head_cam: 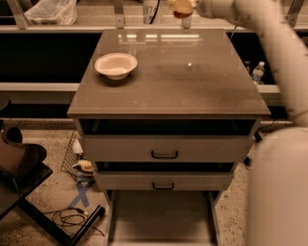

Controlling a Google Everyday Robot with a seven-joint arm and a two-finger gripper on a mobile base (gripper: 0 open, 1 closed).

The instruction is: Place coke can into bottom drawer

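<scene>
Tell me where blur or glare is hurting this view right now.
Camera view: the arm and the gripper, at the top edge above the cabinet's back, are smeared by motion blur; bright glare streaks the rear of the cabinet top; the bowl and the dim open bottom drawer look crisp.
</scene>
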